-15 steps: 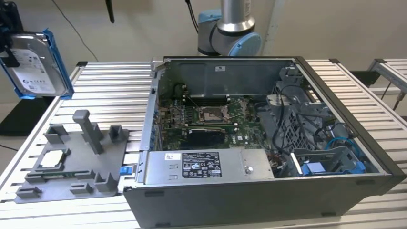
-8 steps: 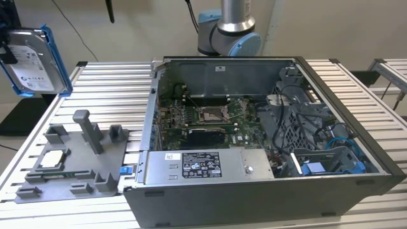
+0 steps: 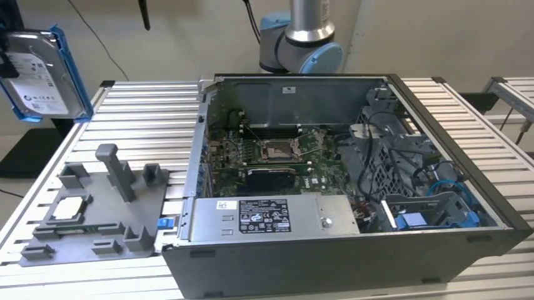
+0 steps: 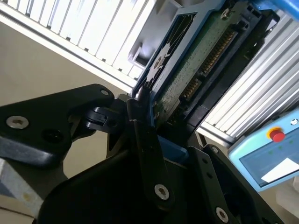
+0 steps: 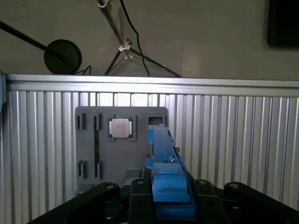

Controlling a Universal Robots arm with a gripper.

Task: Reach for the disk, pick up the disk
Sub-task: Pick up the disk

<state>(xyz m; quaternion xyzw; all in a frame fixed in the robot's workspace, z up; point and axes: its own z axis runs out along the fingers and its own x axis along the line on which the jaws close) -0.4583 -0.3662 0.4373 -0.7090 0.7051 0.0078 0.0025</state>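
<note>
Gripper point(image 5: 170, 187) around edge-on, half-hidden disk point(image 5: 161, 145)

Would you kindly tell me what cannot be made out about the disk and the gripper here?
Exterior view: the disk is cut off by the picture's left edge.
First wrist view: the disk stands edge-on, hiding its label; the gripper is cut off by the picture's edge.
Second wrist view: a black finger covers where it meets the disk.
</note>
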